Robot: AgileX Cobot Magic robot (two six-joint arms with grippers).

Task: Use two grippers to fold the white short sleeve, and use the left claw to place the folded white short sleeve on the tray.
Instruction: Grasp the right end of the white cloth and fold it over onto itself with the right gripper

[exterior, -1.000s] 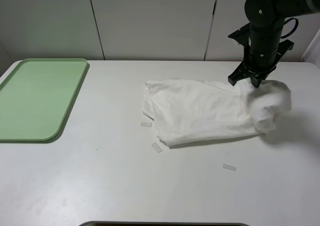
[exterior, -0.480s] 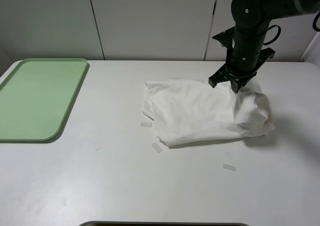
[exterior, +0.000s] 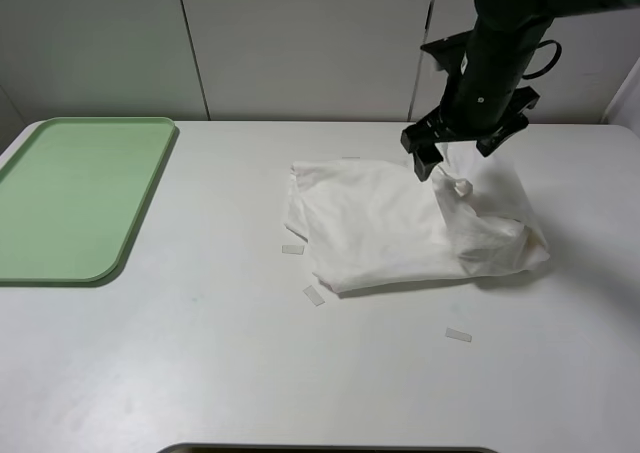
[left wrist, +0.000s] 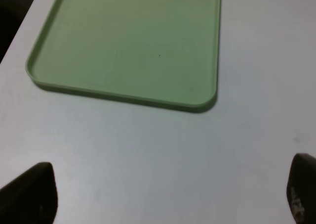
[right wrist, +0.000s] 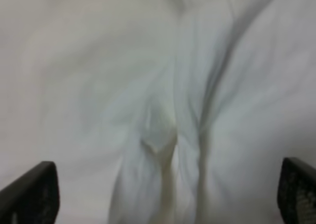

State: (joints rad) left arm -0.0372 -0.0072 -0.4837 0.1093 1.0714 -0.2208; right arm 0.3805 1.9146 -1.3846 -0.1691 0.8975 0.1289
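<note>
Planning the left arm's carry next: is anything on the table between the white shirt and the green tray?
Nothing visible stands in the way. The table is bare between the white short sleeve and the tray. Only small flat tape strips lie by the shirt's front-left edge. The tray holds nothing.

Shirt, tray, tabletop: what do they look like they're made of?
The white short sleeve: soft fabric, probably cotton knit, matte; it creases and slumps in folds. The tray: likely moulded plastic, pale green, smooth with a slight sheen and a rounded raised rim. The table: hard, smooth white surface, perhaps laminate; not certain.
</note>
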